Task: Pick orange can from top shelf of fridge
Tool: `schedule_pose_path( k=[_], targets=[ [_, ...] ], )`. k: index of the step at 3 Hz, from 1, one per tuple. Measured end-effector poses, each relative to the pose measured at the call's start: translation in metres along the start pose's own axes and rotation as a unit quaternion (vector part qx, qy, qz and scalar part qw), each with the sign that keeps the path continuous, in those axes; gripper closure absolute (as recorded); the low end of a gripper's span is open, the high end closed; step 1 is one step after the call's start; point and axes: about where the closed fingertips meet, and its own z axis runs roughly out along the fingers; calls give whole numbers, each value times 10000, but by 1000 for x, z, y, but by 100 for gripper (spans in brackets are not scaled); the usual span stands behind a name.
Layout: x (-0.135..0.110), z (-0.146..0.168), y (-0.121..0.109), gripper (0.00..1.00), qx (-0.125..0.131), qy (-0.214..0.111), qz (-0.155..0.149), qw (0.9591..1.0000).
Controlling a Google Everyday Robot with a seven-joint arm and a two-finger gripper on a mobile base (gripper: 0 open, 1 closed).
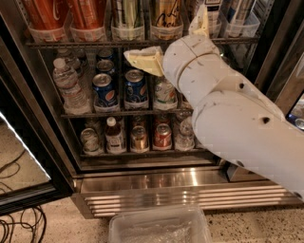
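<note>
The fridge [156,182] stands open in front of me. The orange can [166,16], golden with dark cursive lettering, stands in a clear tray on the top shelf [95,43], to the right of a pale green can. My gripper [166,37] is open right in front of the shelf edge. One cream finger [142,59] points left just below the shelf, and the other finger [200,21] points up to the right of the orange can. The gripper holds nothing. My white arm covers the right side of the fridge.
Two red cans [45,14] stand at the top shelf's left. The middle rack holds a water bottle [66,85] and Pepsi cans [102,90]. The lower rack holds short cans and bottles [137,137]. A clear plastic bin [159,228] lies on the floor, and cables [16,228] lie at the bottom left.
</note>
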Motion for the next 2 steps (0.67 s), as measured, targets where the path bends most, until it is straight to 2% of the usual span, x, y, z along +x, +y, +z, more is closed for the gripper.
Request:
schedule_pose_path(
  k=[1, 2],
  targets=[
    [-1, 6, -6, 7, 226, -62, -11, 9997],
    [-2, 16, -6, 15, 301, -125, 79, 9994]
  ],
)
